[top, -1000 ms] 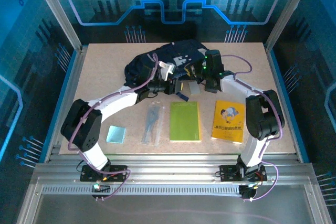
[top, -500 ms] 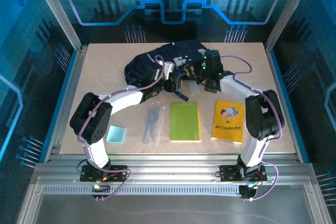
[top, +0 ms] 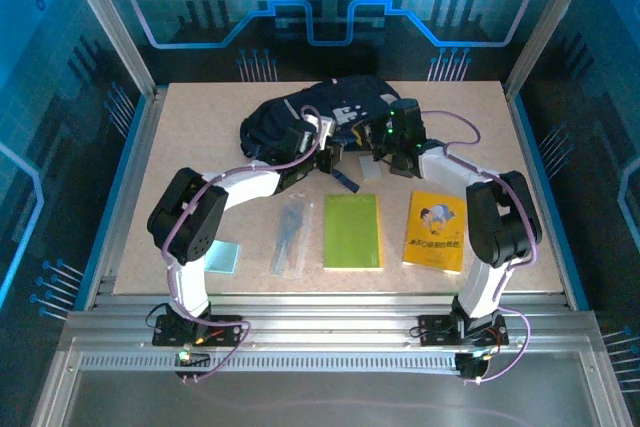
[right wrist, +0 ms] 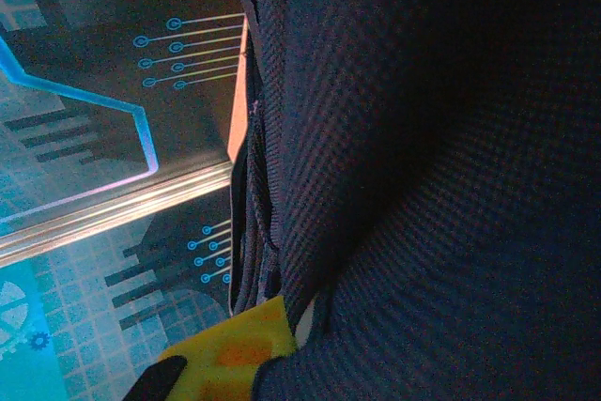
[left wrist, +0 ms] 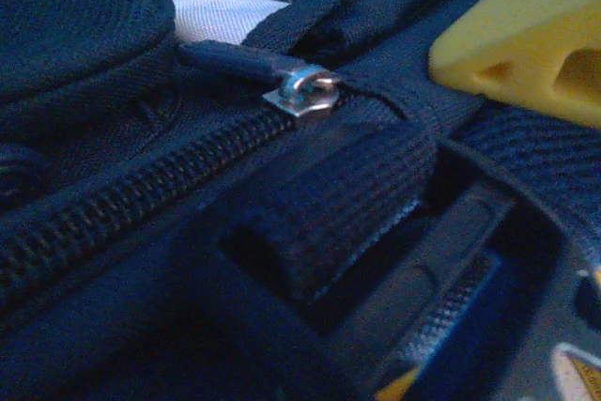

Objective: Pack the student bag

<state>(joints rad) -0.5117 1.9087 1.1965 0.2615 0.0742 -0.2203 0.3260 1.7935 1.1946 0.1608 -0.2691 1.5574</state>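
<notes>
Left gripper [top: 332, 150] closed, tight against student bag [top: 300, 112] beside silver zipper pull [left wrist: 302, 93]. Right gripper [top: 384, 144] closed too, pressed into its fabric.

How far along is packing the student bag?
Nothing looks packed yet. In hand: at the student bag, the left fingers are closed by its zipper pull, where the zipper looks shut, and the right fingers are closed against its fabric. To do: the yellow book, green notebook, clear pouch and pale blue card lie on the table.
</notes>
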